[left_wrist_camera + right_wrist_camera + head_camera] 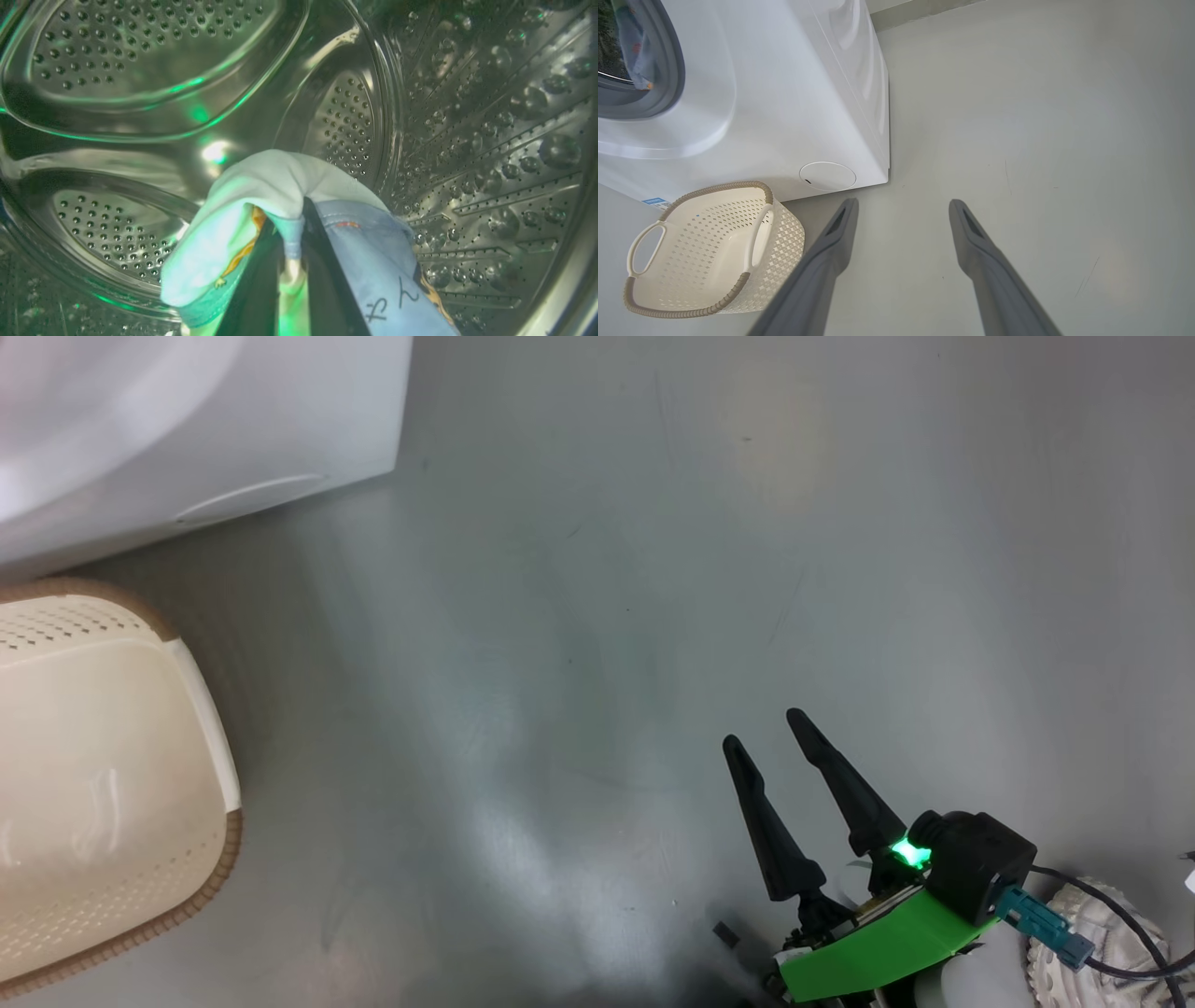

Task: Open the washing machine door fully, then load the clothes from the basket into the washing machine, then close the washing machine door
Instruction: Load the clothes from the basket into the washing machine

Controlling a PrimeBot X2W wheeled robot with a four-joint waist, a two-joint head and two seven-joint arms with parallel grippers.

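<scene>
We see our left hand point(288, 224), both tips hidden, clenched on the clothes point(271, 182) in the drum point(490, 140); right hand point(764, 730) spread.

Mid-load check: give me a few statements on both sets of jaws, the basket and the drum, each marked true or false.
1. The left gripper has its jaws shut on the clothes inside the steel drum. True.
2. The right gripper has its jaws clamped on a garment. False: they stand open above the floor, holding nothing.
3. The basket is full of garments. False: its inside is bare.
4. The basket stands on the floor close to the front of the washing machine. True.
</scene>
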